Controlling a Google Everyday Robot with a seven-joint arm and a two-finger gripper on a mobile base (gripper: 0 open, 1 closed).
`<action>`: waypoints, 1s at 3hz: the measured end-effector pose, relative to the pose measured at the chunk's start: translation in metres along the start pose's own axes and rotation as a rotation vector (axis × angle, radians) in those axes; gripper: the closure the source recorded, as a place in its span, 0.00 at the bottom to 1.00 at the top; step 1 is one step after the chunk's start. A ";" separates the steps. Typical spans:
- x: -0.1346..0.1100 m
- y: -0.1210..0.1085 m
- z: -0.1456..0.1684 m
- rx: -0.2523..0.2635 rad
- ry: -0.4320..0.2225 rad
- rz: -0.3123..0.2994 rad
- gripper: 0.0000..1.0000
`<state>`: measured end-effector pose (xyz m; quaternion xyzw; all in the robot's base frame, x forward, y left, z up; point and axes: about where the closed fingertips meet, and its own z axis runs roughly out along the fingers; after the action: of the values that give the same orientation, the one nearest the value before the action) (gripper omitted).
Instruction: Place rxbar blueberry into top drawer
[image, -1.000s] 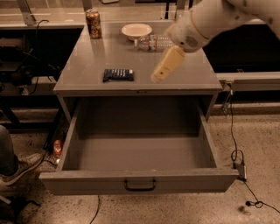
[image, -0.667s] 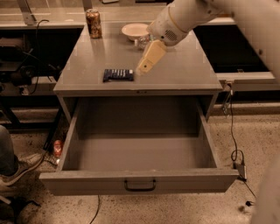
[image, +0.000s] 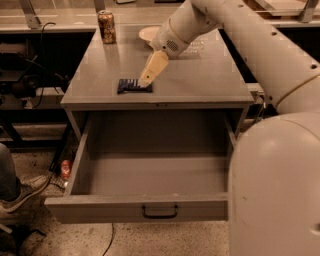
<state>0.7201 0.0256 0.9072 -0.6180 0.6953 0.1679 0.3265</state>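
The rxbar blueberry (image: 130, 86), a flat dark navy wrapper, lies on the grey cabinet top (image: 200, 80) near its front edge, left of centre. My gripper (image: 148, 76) hangs from the cream arm and points down-left. Its tip is at the bar's right end, still some way above it. The top drawer (image: 100, 207) is pulled wide open below the cabinet top. Its grey inside is bare, and its black handle (image: 160, 212) is at the front centre.
A brown can (image: 106, 26) stands at the back left of the top. A white plate (image: 148, 33) and a clear plastic bottle (image: 196, 47) sit at the back, partly behind the arm. My arm's bulk (image: 275, 185) fills the right foreground. A red can (image: 66, 169) and a shoe (image: 20, 196) are on the floor at left.
The gripper has moved left and down, from the middle of the cabinet top to the bar's right end. The arm now fills the right side. The bar and drawer have not moved.
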 end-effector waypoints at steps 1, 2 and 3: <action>0.006 -0.008 0.024 -0.030 -0.016 0.030 0.00; 0.009 -0.015 0.044 -0.045 -0.034 0.055 0.00; 0.009 -0.018 0.084 -0.071 -0.053 0.072 0.00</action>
<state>0.7575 0.0694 0.8433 -0.5991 0.7016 0.2205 0.3164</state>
